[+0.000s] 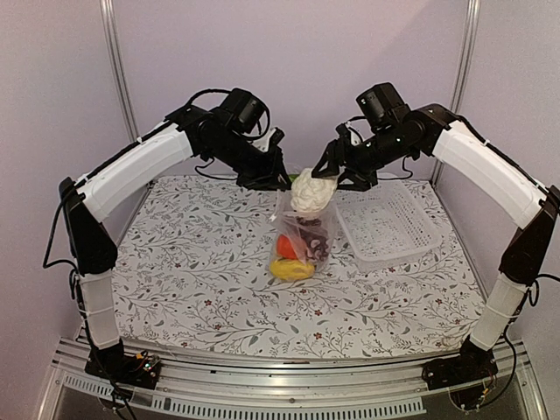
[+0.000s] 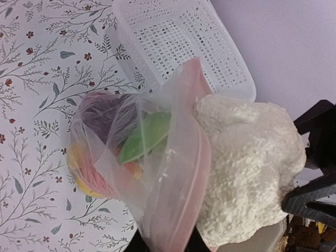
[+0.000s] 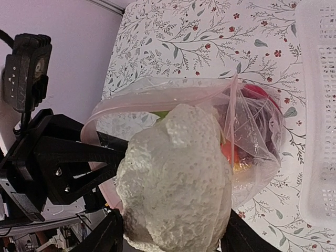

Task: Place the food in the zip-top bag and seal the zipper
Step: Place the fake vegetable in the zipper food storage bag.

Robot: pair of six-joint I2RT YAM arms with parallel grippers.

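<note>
The clear zip-top bag [image 1: 304, 238] hangs at the table's middle with its mouth up. Inside lie a yellow piece [image 1: 290, 269], an orange piece [image 1: 285, 248] and the purple grapes [image 1: 313, 245]. My left gripper [image 1: 282, 180] is slightly open around the bag's pinkish zipper strip [image 2: 181, 210], holding the mouth open. My right gripper [image 1: 331, 181] is shut on the white cauliflower [image 1: 312, 192] and holds it at the bag's mouth, partly inside the rim. The cauliflower fills the right wrist view [image 3: 176, 184] and shows in the left wrist view [image 2: 247, 168].
A white perforated basket [image 1: 387, 223] stands just right of the bag, nothing showing in it. The floral tablecloth [image 1: 192, 262] covers the table. Metal frame posts stand at the back corners.
</note>
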